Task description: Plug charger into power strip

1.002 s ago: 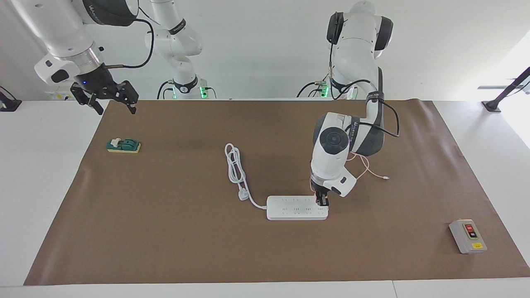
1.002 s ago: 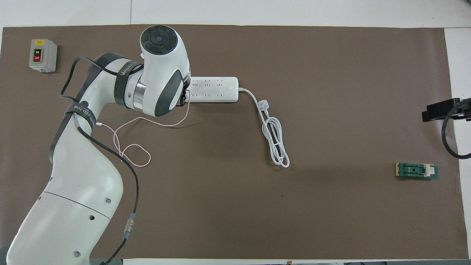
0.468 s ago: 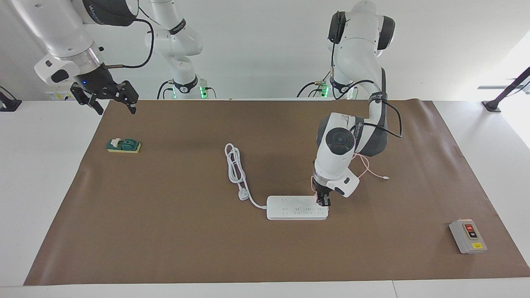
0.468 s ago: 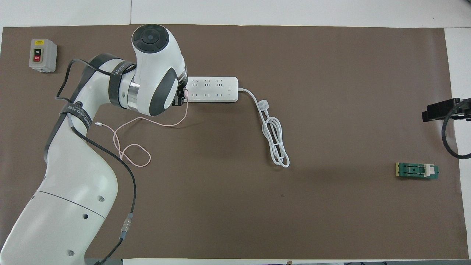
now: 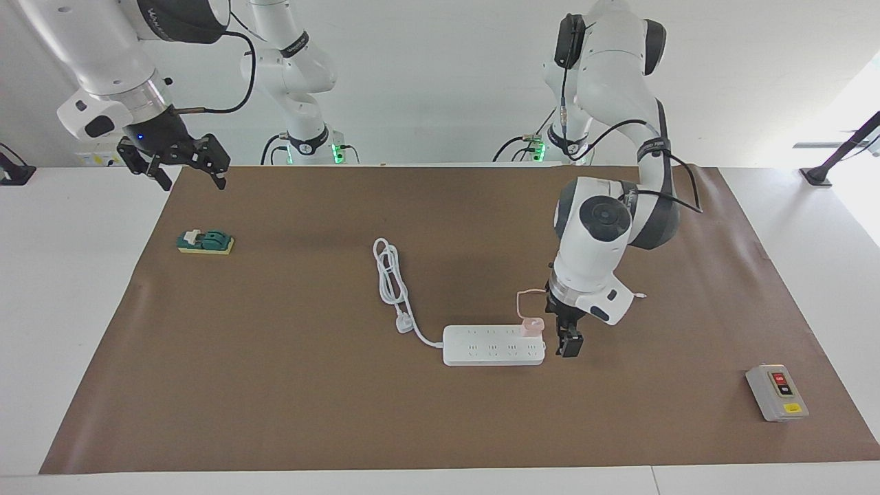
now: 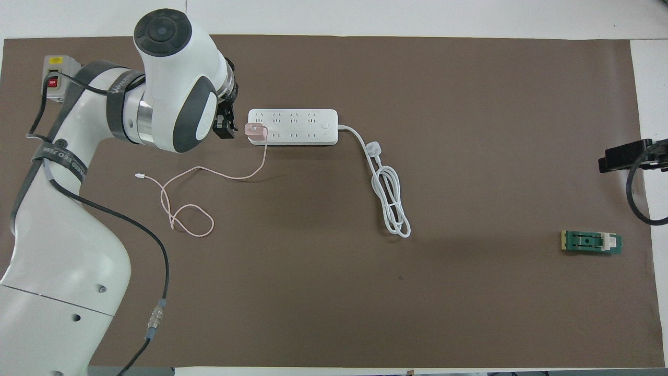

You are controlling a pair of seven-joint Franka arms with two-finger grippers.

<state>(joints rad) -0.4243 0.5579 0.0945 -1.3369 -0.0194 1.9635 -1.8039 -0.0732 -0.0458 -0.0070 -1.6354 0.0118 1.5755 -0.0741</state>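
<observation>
Left hand (image 5: pixel 569 342) now off the charger (image 5: pixel 532 326), fingers apart, hanging just beside the strip (image 5: pixel 493 345) at its end toward the left arm. Charger left seated in that end socket, cable (image 6: pixel 209 180) trailing over the bench. Right hand (image 5: pixel 184 163) unmoved, open, waiting above the bench edge.

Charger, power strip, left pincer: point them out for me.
charger (image 5: pixel 531 326), facing view, pink cube body.
power strip (image 5: pixel 481 345), facing view, socket face.
left pincer (image 5: pixel 570 342), facing view, between its fingertips.
</observation>
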